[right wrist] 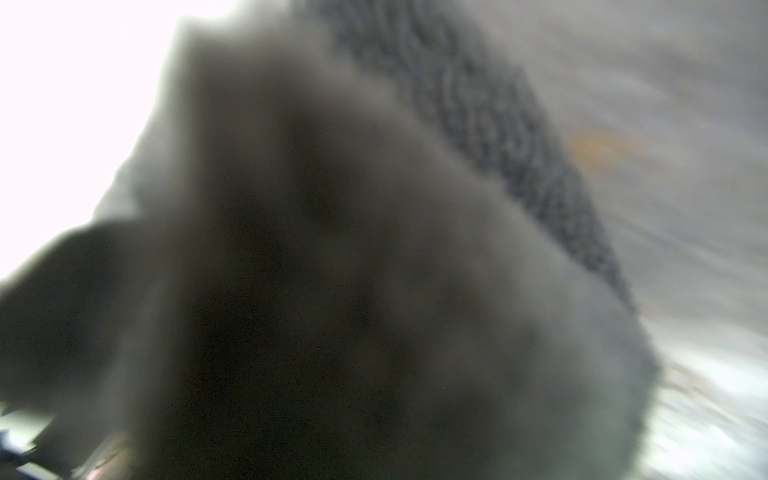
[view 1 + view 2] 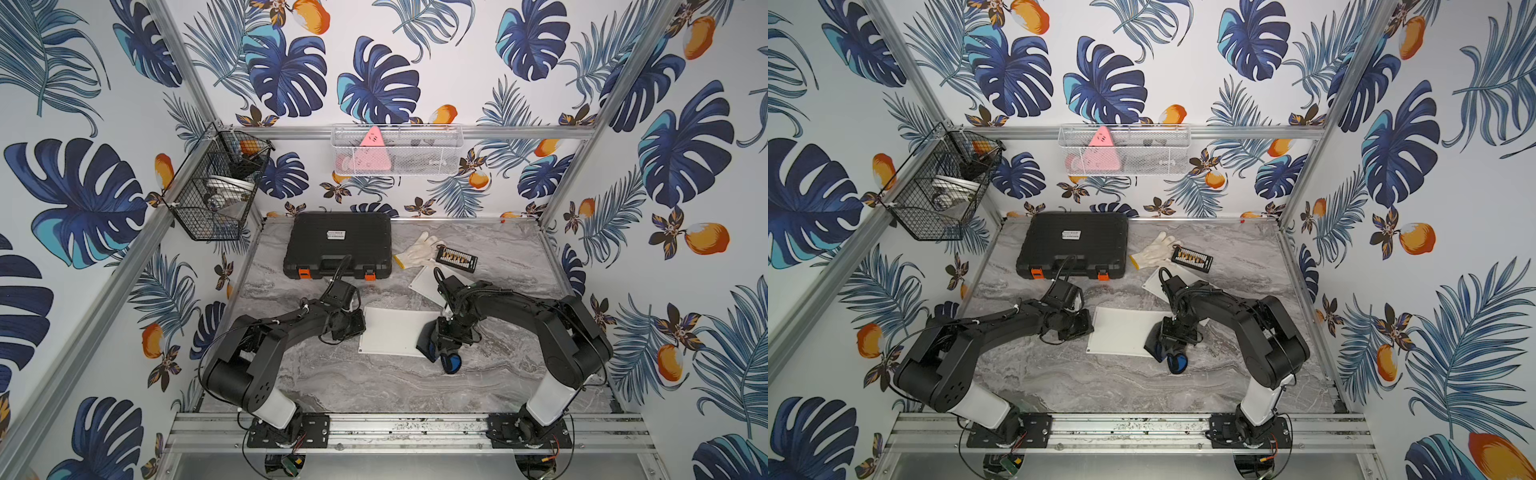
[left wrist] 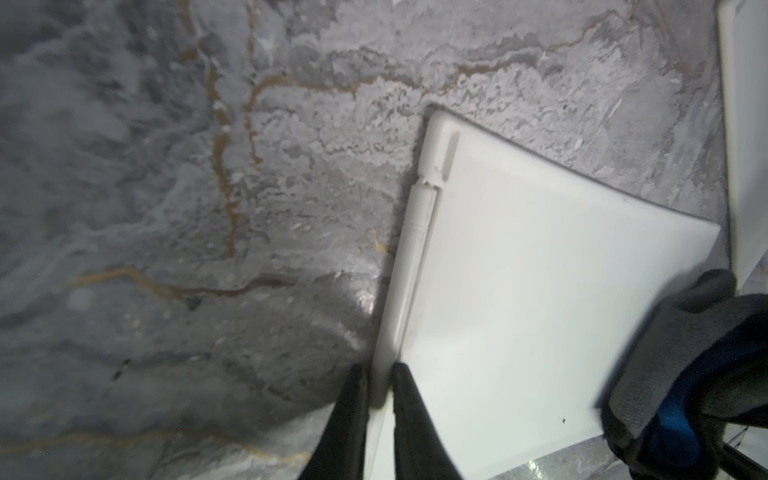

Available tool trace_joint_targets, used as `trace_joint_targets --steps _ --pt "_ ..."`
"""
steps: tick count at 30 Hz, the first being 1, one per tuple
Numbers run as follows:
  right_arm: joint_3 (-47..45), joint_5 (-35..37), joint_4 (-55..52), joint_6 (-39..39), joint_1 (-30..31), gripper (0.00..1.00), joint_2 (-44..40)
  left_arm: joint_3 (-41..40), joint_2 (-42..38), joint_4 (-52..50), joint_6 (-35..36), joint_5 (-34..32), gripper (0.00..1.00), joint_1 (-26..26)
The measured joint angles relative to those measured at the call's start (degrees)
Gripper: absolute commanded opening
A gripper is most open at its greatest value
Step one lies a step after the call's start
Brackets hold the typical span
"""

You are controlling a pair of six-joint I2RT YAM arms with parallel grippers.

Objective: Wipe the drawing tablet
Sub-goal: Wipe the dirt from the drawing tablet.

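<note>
Left wrist cam: drawing tablet (image 3: pixel 540 291) lies flat, white face up, on the marble table (image 3: pixel 166 208); stylus (image 3: pixel 419 216) sits docked in its left rim.
Tablet spot: mid-table between the two arms, a bit nearer than centre, in both top views.
L jaws: left gripper (image 3: pixel 379 374) is nearly closed, pinching the tablet's left rim. I read that as a brace.
R jaws: right gripper (image 2: pixel 444 338) has its tips buried, clamped tight on a grey-blue cloth (image 2: pixel 434 351). The wad rests on the tablet's near right corner, part spilling onto the table.
R wrist cam: all blurred cloth, so no contact check from there.
Stage: my guess is a wipe starting from the right edge, w/ most of the face bare toward the left.
Risk, slip: the rim pinch looks shallow, so a hard sideways drag could pivot or slide the tablet out.
Risk, miss: wad is half off the corner, so a stroke may clean table instead, or snag the rim.
Risk, clash: a leftward stroke brings the R tips toward the L gripper and could knock the stylus loose.
Risk, scratch: too much press thru a thin fold puts hard tips on the face.
Surround: white board (image 2: pixel 428 284) just far-right of the tablet; white glove (image 2: pixel 417 251) and black case (image 2: pixel 338 245) farther back.
</note>
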Motion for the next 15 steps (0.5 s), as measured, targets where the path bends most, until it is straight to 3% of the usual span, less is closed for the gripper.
trace_joint_targets --steps 5,7,9,15 --pt "6.5 8.1 -3.7 1.3 7.3 0.00 0.5 0.0 -0.1 0.0 0.0 0.0 0.17 0.0" --pt "6.0 9.4 -2.6 1.8 7.1 0.00 -0.2 0.0 -0.2 0.0 0.0 -0.1 0.17 0.0" --pt "2.6 10.4 -2.6 2.6 4.2 0.00 -1.2 0.0 -0.2 0.0 0.0 -0.1 0.17 0.0" --pt "-6.9 17.4 -6.8 4.7 -15.2 0.00 -11.4 0.0 -0.3 0.0 0.0 -0.5 0.17 0.0"
